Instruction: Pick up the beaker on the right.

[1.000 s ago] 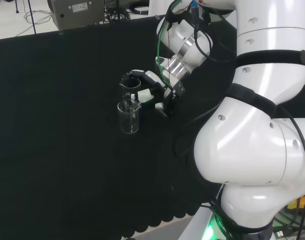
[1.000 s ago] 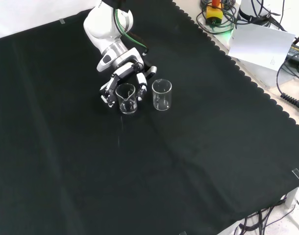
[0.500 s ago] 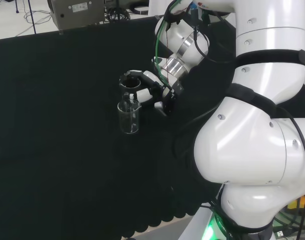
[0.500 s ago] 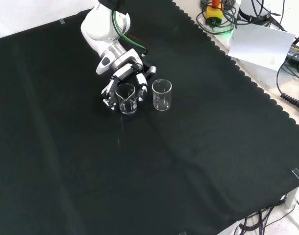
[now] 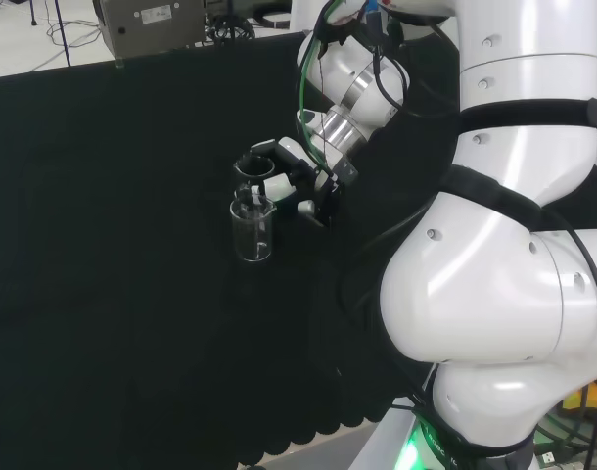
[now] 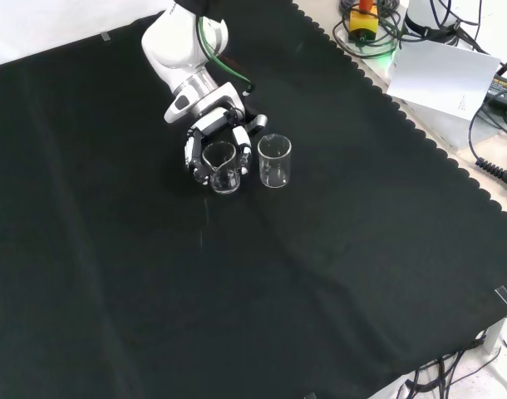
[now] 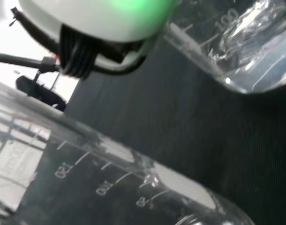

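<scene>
A desk (image 6: 337, 274) covered in black cloth carries 2 clear glass beakers, standing upright close beside each other with a narrow gap between them. In the front view they sit in the upper middle of the frame: 1 beaker (image 6: 274, 160) on the right stands free, and another beaker (image 6: 221, 167) to its left sits inside the grasp of the hand (image 6: 210, 133). The black and white hand reaches down from the top of that frame at the end of the white arm (image 6: 179, 41), and its fingers (image 6: 242, 155) curl around the left beaker on both sides, with 1 finger lying in the gap between the 2 beakers. In the head view, the same pair sits at centre left, 1 beaker (image 5: 252, 230) nearer the camera and standing free, the other (image 5: 254, 174) just behind it and wrapped by the hand (image 5: 297, 181). Large white arm links (image 5: 494, 284) take up the right side of that view. Both beakers rest on the cloth as far as can be seen. The wrist view shows 2 curved glass walls with printed measuring marks, very close to the camera, 1 beaker (image 7: 237, 42) in the upper right of the frame and another (image 7: 86, 173) across the lower left, with black cloth between them.
</scene>
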Robot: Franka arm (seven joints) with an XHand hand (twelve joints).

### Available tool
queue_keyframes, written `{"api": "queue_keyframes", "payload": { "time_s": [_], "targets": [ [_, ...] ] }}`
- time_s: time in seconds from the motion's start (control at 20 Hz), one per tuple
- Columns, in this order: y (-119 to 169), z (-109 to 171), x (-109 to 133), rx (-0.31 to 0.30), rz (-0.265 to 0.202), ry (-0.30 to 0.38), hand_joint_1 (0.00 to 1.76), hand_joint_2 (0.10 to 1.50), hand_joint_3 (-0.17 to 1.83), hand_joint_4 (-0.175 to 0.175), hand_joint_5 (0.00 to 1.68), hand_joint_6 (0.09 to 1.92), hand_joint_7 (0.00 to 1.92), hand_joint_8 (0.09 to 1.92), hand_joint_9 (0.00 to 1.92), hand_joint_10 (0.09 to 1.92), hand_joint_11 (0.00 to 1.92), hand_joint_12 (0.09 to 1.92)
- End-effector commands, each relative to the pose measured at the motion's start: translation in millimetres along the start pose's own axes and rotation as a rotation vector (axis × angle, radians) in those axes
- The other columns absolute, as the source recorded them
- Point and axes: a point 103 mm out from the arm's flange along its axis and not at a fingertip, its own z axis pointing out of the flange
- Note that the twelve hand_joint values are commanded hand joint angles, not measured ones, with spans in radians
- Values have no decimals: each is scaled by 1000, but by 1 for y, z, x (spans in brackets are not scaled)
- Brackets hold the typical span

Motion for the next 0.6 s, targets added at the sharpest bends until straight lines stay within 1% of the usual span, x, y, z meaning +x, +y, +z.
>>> {"api": "queue_keyframes", "payload": {
  "time_s": [0.05, 0.2, 0.3, 0.4, 0.5, 0.6],
  "targets": [
    [1, -29, 8, -205, 26, -178, 1516, 670, 575, -174, 1112, 839, 1260, 800, 1433, 536, 1136, 684],
    [3, -50, 10, -232, 14, -215, 1536, 682, 523, -175, 1134, 778, 1291, 742, 1483, 445, 1169, 612],
    [4, -63, 12, -231, 3, -244, 1538, 683, 518, -175, 1139, 766, 1296, 731, 1493, 427, 1176, 600],
    [4, -76, 14, -226, -3, -262, 1539, 673, 527, -175, 1153, 741, 1310, 711, 1513, 392, 1186, 591],
    [3, -89, 16, -216, -10, -286, 1542, 646, 554, -175, 1195, 671, 1347, 651, 1571, 279, 1208, 573],
    [2, -101, 18, -185, -16, -314, 1545, 616, 590, -175, 1233, 612, 1371, 614, 1637, 151, 1222, 578]
  ]
}}
